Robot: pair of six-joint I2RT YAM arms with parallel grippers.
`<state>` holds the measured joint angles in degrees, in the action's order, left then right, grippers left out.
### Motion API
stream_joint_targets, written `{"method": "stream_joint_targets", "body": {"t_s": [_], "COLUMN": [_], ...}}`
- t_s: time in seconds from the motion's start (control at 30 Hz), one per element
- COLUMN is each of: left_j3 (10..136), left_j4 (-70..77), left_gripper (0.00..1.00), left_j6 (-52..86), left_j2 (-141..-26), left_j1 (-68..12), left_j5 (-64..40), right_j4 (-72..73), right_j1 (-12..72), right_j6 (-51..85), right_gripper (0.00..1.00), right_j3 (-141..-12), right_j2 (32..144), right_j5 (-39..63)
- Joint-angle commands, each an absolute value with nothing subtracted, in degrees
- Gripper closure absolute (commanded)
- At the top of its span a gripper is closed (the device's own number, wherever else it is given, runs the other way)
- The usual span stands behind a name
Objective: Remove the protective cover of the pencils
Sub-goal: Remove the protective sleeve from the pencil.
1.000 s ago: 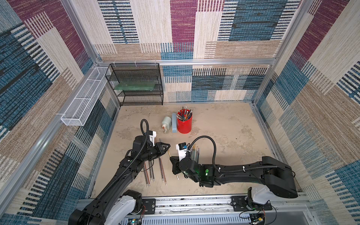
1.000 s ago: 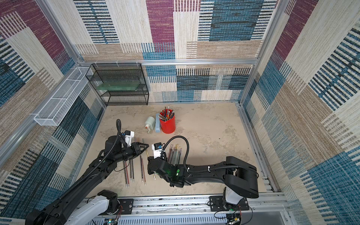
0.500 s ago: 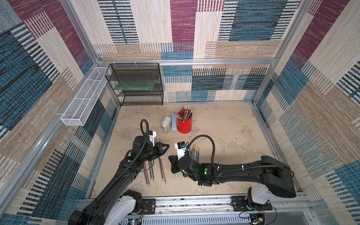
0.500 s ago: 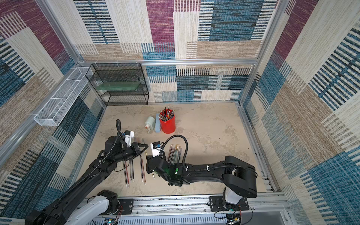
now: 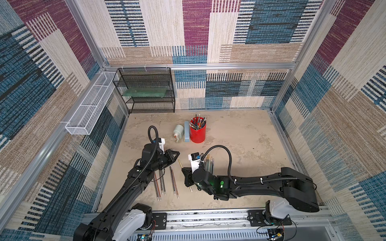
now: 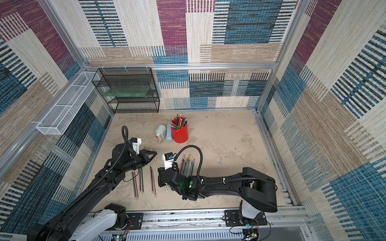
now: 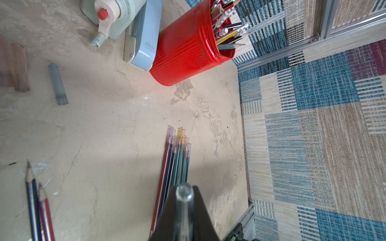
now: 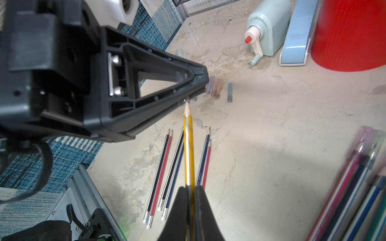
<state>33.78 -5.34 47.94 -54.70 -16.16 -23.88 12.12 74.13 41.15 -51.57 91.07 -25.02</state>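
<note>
Both sets of fingers are pinched shut. The left fingers (image 7: pixel 202 221) clamp a clear cover (image 7: pixel 183 193), a small see-through tube that pokes out past their tips. The right fingers (image 8: pixel 178 212) grip a yellow pencil (image 8: pixel 189 146) partway along its shaft. The pencil's sharpened wooden tip sits right under the left fingers, at the cover's mouth; whether the point is inside it I cannot tell.

The left arm (image 5: pixel 133 181) stretches forward from the front rail with its wrist turned inward. The right arm (image 5: pixel 261 184) lies low and nearly level across the surface (image 5: pixel 240 135), reaching toward the left arm, so the two meet near the front middle.

Six bare pencils (image 5: pixel 174 183) lie in pairs on the surface beside the left arm. A row of capped pencils (image 6: pixel 187 164) lies beside the right wrist, and loose covers (image 7: pixel 57 83) lie scattered apart from them.

Farther back a red cup (image 5: pixel 198 136) stands upright, packed with pens and pencils (image 5: pixel 197 123). A blue item (image 5: pixel 187 131) stands just beside it, then a pale green crank sharpener (image 5: pixel 178 130). A black mesh rack (image 5: pixel 152 104) in the back-left corner holds a flat green slab (image 5: pixel 144 91). A white wire basket (image 5: pixel 87 112) hangs on the left wall.
</note>
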Motion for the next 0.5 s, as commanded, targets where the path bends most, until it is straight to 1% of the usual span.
{"method": "stream_joint_targets", "body": {"t_s": [0.0,0.47], "left_j3": [34.88,38.28], "left_j4": [-3.06,-3.31], "left_gripper": [0.94,0.95], "left_j6": [48.4,46.98], "left_j2": [-55.59,-61.82], "left_j1": [-15.64,-14.85], "left_j5": [-22.41,-22.04], "right_j4": [12.81,11.3], "right_j1": [74.18,72.78], "right_j6": [41.13,44.97], "right_gripper": [1.0,1.0], "right_j3": [-50.92,-48.4], "right_j2": [90.56,89.82], "right_j5": [-25.44,-26.76]}}
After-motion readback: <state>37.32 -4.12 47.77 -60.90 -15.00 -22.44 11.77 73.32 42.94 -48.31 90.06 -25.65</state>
